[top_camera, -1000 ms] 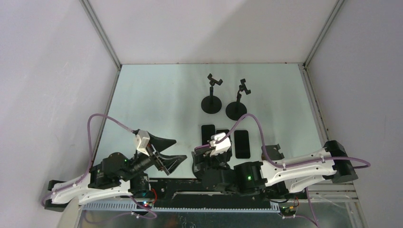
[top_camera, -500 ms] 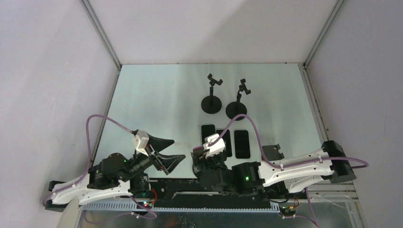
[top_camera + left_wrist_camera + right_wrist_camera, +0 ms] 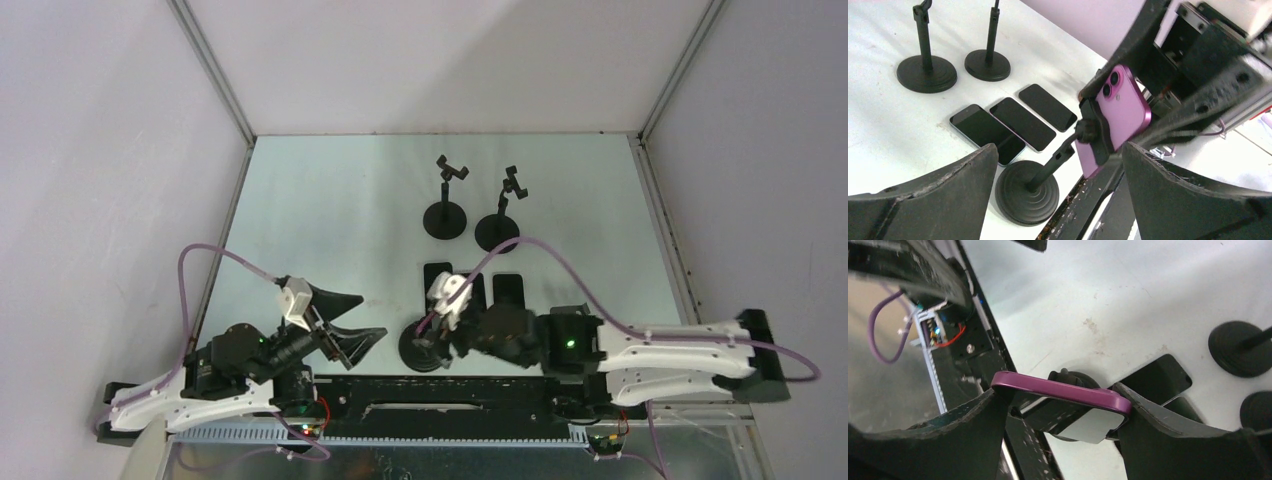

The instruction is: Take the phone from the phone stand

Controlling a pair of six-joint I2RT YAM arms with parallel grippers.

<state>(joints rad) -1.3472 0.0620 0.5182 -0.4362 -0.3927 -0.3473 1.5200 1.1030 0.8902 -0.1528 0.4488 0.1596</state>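
Observation:
A purple phone (image 3: pixel 1120 107) sits in the clamp of a black phone stand (image 3: pixel 1028 192) near the table's front edge. My right gripper (image 3: pixel 1059 396) is shut on the phone (image 3: pixel 1048 386), one finger on each long edge. In the top view the right gripper (image 3: pixel 442 330) covers all but a purple edge of the phone, and of the stand only the round base (image 3: pixel 415 352) shows. My left gripper (image 3: pixel 1059 150) is open and empty, just left of the stand with its fingers pointing toward it; it also shows in the top view (image 3: pixel 375 315).
Three dark phones (image 3: pixel 475 292) lie flat side by side behind the stand. Two empty black stands (image 3: pixel 445 215) (image 3: pixel 497 228) rise farther back. The black rail at the table's front edge (image 3: pixel 380 385) lies right beside the stand base.
My right arm has turned its gripper, which has stayed in about the same place at the stand. The stand's base now shows. The left arm has hardly moved.

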